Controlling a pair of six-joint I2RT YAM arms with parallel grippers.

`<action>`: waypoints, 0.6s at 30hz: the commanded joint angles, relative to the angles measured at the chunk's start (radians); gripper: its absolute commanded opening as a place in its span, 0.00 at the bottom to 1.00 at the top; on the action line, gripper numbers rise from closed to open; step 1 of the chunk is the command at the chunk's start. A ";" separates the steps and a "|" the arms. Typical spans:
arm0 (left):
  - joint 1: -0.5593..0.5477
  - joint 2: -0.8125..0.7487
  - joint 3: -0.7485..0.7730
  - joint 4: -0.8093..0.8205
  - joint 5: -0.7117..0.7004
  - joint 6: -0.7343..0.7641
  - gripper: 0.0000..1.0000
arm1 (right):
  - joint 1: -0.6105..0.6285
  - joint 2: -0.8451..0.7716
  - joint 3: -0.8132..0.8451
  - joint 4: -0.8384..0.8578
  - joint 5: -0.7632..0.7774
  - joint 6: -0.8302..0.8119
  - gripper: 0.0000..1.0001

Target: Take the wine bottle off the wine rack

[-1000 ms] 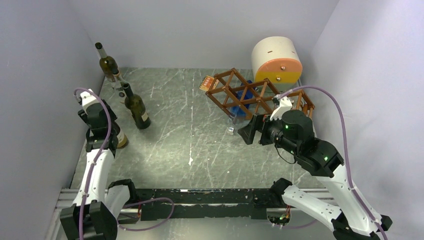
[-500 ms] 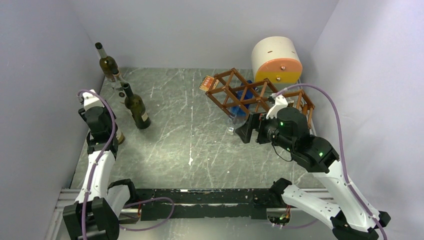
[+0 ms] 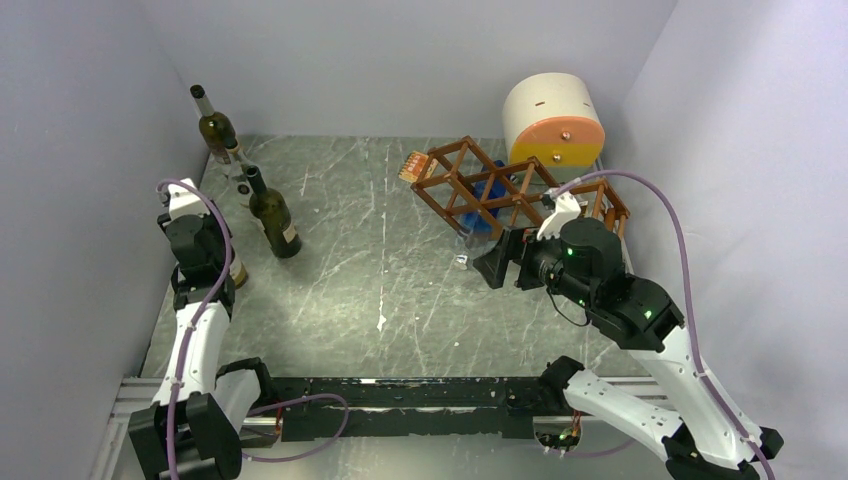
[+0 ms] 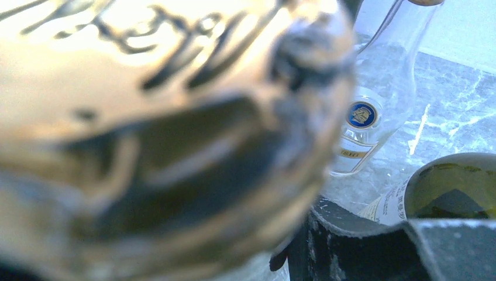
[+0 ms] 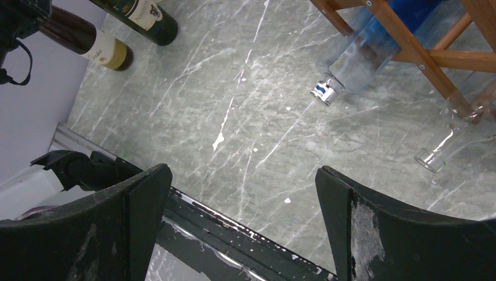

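Observation:
The reddish-brown wine rack [image 3: 500, 188] stands at the back right, and its bars show in the right wrist view [image 5: 409, 44]. A clear bottle with blue inside [image 3: 485, 205] lies in a cell. Its neck slopes down to the table in the right wrist view [image 5: 362, 55]. A second clear bottle's neck [image 5: 450, 140] pokes out to the right. My right gripper [image 3: 497, 268] is open and empty, just in front of the rack. My left gripper [image 3: 207, 262] is at a dark bottle with a cream label [image 3: 240, 274]. The label fills the left wrist view [image 4: 164, 117], so the grip is hidden.
Three bottles stand at the back left: a dark one [image 3: 215, 130], a clear one [image 3: 238, 172] and a dark green one [image 3: 273, 216]. A cream-and-orange cylinder [image 3: 553, 122] sits behind the rack. Walls close in on the left, back and right.
My left arm has drawn slightly toward the back by the cream-labelled bottle. My right gripper has hardly moved; it stays open.

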 commanded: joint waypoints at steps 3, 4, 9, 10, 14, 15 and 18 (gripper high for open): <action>0.010 -0.036 0.033 0.298 0.028 0.043 0.07 | 0.002 -0.013 -0.009 0.014 -0.012 0.006 0.99; 0.011 -0.035 0.029 0.304 0.025 0.044 0.07 | 0.001 -0.014 -0.011 0.014 -0.012 0.007 0.99; 0.046 -0.018 0.014 0.336 0.084 0.005 0.07 | 0.002 -0.019 -0.018 0.016 -0.019 0.014 0.99; 0.052 -0.014 0.016 0.334 0.099 -0.003 0.07 | 0.001 -0.019 -0.019 0.016 -0.021 0.015 0.99; 0.058 -0.025 0.013 0.330 0.115 -0.004 0.07 | 0.002 -0.023 -0.016 0.010 -0.021 0.017 0.99; 0.057 -0.030 0.012 0.329 0.110 -0.007 0.09 | 0.002 -0.025 -0.015 0.008 -0.021 0.017 0.99; 0.057 -0.043 0.013 0.320 0.106 -0.017 0.27 | 0.001 -0.025 -0.014 0.007 -0.025 0.020 0.99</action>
